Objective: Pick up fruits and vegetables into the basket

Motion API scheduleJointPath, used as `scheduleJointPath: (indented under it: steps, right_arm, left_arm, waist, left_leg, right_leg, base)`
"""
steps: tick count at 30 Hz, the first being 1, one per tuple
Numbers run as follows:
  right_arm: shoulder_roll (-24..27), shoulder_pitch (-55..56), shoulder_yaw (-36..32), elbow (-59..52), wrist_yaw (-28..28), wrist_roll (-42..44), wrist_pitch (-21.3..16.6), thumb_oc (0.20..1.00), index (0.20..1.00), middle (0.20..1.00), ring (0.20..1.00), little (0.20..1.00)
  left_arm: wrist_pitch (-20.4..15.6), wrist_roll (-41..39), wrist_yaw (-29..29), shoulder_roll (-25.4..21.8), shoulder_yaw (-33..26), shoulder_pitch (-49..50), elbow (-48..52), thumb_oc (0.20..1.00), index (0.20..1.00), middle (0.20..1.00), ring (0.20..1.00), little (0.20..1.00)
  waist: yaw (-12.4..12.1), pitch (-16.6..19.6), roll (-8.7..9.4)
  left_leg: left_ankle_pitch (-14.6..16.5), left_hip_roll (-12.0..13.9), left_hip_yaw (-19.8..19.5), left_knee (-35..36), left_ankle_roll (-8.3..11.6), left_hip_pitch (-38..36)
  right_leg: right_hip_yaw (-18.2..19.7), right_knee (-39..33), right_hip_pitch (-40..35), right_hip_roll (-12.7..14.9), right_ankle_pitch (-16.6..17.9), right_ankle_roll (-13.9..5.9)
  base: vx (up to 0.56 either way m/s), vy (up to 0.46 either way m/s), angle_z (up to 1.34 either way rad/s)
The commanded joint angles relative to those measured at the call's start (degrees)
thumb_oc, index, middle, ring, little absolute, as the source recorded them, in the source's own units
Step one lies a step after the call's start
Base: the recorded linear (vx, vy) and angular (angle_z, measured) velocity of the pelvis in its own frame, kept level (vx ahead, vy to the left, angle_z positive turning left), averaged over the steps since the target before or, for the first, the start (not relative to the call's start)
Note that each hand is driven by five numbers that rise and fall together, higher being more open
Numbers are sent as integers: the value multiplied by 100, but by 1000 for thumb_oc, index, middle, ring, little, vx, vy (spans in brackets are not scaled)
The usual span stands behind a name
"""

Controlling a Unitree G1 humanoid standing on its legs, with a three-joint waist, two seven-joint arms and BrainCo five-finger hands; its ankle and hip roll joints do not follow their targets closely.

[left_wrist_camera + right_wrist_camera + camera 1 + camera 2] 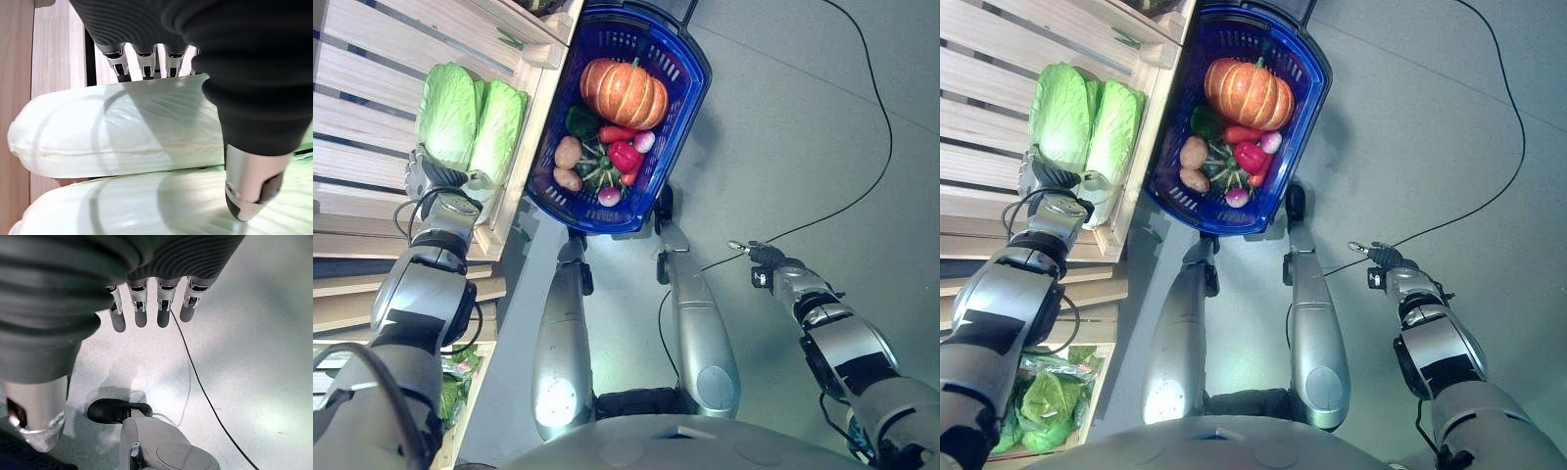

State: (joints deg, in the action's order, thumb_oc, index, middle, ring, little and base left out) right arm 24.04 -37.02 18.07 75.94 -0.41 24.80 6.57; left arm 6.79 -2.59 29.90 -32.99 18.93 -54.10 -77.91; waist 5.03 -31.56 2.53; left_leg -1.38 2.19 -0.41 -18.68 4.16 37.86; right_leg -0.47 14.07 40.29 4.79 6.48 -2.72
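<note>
Reaching into the wooden crate, the left hand rests on the two cabbages.
Its fingers extend straight over one cabbage, thumb beside it. The right hand hangs open above the floor. The blue basket beside the crate holds a pumpkin, peppers and potatoes.

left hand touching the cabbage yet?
Cannot tell. In the left wrist view the left hand sits spread over the cabbage, fingertips hidden behind it; no contact or gap shows plainly.
</note>
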Motion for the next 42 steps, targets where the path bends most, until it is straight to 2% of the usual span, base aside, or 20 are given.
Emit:
scheduleJointPath:
  steps: [1, 7, 8, 9, 10, 11, 12, 17, 28, 32, 34, 35, 42]
  right_arm:
    - [214, 326, 144, -58, -43, 154, 165, 1000, 1000, 1000, 1000, 1000]
    - [215, 274, 174, -46, -19, 180, 152, 1000, 1000, 1000, 1000, 1000]
    - [219, 271, 175, -50, -16, 185, 159, 1000, 1000, 1000, 1000, 1000]
    - [213, 262, 181, -52, -28, 190, 168, 1000, 1000, 1000, 1000, 1000]
    - [216, 253, 186, -50, -31, 198, 166, 1000, 1000, 1000, 1000, 1000]
    - [216, 246, 194, -50, -37, 203, 167, 1000, 1000, 1000, 1000, 1000]
    - [216, 236, 198, -49, -40, 208, 169, 1000, 1000, 1000, 1000, 1000]
    - [248, 214, 192, -62, -36, 214, 175, 1000, 1000, 1000, 1000, 1000]
    - [270, 190, 193, -32, -15, 228, 130, 1000, 1000, 1000, 1000, 1000]
    - [251, 196, 194, -24, -26, 255, 107, 1000, 1000, 1000, 1000, 1000]
    - [253, 204, 194, -37, -34, 290, 103, 1000, 1000, 1000, 1000, 1000]
    - [250, 189, 180, -36, -41, 314, 97, 1000, 1000, 1000, 1000, 1000]
    - [266, 182, 8, -155, -175, 622, -311, 1000, 1000, 1000, 1000, 1000]
  left_arm:
    - [364, -94, 5, -147, -11, 299, -474, 1000, 1000, 1000, 1000, 1000]
    - [574, 75, -89, -138, 47, 263, -515, 1000, 1000, 1000, 1000, 1000]
    - [588, 84, -88, -130, 57, 264, -511, 931, 931, 931, 931, 931]
    - [610, 86, -113, -120, 76, 264, -506, 693, 693, 693, 693, 693]
    - [619, 89, -152, -113, 88, 263, -506, 533, 533, 533, 533, 533]
    - [604, 108, -182, -110, 97, 265, -506, 231, 231, 231, 231, 231]
    - [595, 120, -232, -100, 113, 264, -504, 200, 200, 200, 200, 200]
    - [549, 100, -402, -85, 201, 257, -472, 200, 200, 200, 200, 200]
    - [297, -110, -378, -102, 183, 271, -428, 200, 200, 200, 200, 200]
    - [70, -434, -385, -95, 121, 295, -391, 200, 200, 200, 200, 200]
    - [-169, -647, -334, -84, 66, 334, -353, 200, 200, 200, 200, 200]
    - [-405, -854, -271, -80, -9, 350, -299, 200, 200, 200, 200, 200]
    - [-1670, -1763, 77, -110, -500, 500, 260, 200, 200, 200, 200, 200]
  waist:
    - [-75, 176, 74]
    - [-83, 176, 97]
    - [-84, 176, 101]
    - [-84, 176, 103]
    - [-84, 176, 104]
    - [-85, 176, 105]
    - [-85, 176, 106]
    - [-79, 176, 95]
    - [-88, 176, 52]
    - [-99, 176, 27]
    - [-103, 176, 12]
    - [-109, 176, 2]
    - [-164, 176, -37]
  left_leg:
    - [62, -181, 103, -91, -44, 265]
    - [37, -169, 100, -59, -30, 307]
    - [35, -171, 96, -53, -30, 304]
    - [30, -171, 94, -32, -28, 294]
    - [22, -172, 96, -15, -27, 291]
    - [16, -171, 98, -6, -25, 293]
    - [7, -170, 99, 12, -22, 290]
    - [-22, -174, 109, 68, -12, 284]
    - [-71, -191, 101, 153, -6, 262]
    - [-86, -203, 90, 184, -11, 243]
    - [-91, -211, 81, 213, -11, 217]
    - [-92, -214, 78, 235, -11, 188]
    - [-62, -235, 62, 260, -6, 98]
  right_leg:
    - [-184, 664, -5, -316, -786, 37]
    - [-199, 637, 33, -324, -766, 30]
    - [-203, 631, 30, -324, -762, 30]
    - [-202, 613, 22, -326, -755, 27]
    - [-204, 597, 19, -329, -747, 27]
    - [-206, 590, 22, -332, -742, 28]
    - [-211, 576, 19, -335, -737, 28]
    - [-219, 529, 12, -338, -719, 24]
    - [-234, 458, -11, -338, -697, 21]
    - [-237, 437, -32, -332, -695, 21]
    - [-234, 431, -49, -334, -699, 19]
    - [-234, 423, -74, -336, -705, 19]
    - [-268, 362, -171, -294, -701, -4]
  base:
    - [0, 0, 0]
    - [0, 0, 0]
    - [0, 0, 0]
    - [0, 0, 0]
    - [0, 0, 0]
    - [0, 0, 0]
    - [0, 0, 0]
    - [0, 0, 0]
    - [0, 0, 0]
    - [0, 0, 0]
    - [0, 0, 0]
    - [0, 0, 0]
    - [-2, -28, 0]
